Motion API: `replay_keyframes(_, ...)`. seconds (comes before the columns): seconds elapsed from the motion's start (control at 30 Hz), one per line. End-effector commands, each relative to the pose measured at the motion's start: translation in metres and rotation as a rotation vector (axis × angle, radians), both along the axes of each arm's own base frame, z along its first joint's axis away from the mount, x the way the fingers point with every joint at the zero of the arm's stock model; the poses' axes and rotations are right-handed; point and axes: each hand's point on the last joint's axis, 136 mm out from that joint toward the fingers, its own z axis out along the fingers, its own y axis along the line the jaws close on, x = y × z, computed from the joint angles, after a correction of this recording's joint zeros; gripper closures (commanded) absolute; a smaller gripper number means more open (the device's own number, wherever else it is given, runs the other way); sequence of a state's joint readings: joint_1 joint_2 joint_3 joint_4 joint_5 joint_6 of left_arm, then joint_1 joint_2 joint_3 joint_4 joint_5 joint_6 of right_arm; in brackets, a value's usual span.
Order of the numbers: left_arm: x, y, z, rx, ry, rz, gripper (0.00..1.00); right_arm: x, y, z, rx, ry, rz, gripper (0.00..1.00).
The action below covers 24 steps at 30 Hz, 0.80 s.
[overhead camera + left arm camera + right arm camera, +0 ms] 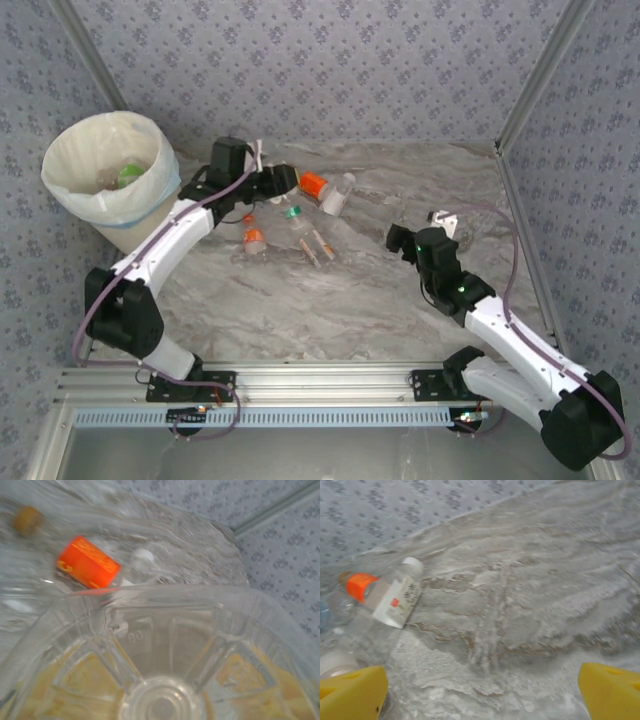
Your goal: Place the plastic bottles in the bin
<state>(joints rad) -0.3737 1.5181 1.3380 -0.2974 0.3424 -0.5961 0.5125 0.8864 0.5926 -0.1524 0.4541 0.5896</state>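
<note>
My left gripper (287, 180) is out over the far middle of the table, shut on a clear plastic bottle (165, 655). The bottle's ribbed base is in front of the fingers in the left wrist view. Just beyond it lie an orange-labelled bottle (314, 184) and a white-labelled one (338, 194). More bottles lie nearer, one orange-capped (255, 240) and one green-capped (297, 222). The cream bin (110, 175) with its white liner stands at the far left. My right gripper (405, 238) hovers open over bare table, its yellow fingertips (350, 692) wide apart and nothing between them.
Patterned walls and metal posts close in the table at the back and sides. A green-labelled item (130, 176) lies inside the bin. Bare marbled table (330, 310) stretches between the two arms. A pale rounded object (337, 664) sits by my right gripper's left fingertip.
</note>
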Motion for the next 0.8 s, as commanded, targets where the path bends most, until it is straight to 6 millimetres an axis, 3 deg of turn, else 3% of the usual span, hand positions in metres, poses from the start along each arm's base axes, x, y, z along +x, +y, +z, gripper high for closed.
replay_keyframes(0.0,0.0,0.037,0.047,0.044,-0.136,0.106,0.56,-0.005,-0.021,0.002,0.058,-0.026,-0.12,0.0)
replay_keyframes(0.13,-0.001,0.073,0.079,0.138,-0.264,0.214,0.56,-0.007,-0.03,0.004,0.067,-0.044,-0.155,0.0)
replay_keyframes(0.47,-0.012,0.188,0.174,0.54,-0.535,0.624,0.55,-0.008,-0.037,-0.002,0.108,-0.052,-0.208,0.0)
replay_keyframes(0.77,-0.02,0.289,0.209,0.745,-0.549,0.899,0.56,-0.007,-0.037,0.001,0.116,-0.066,-0.214,0.0)
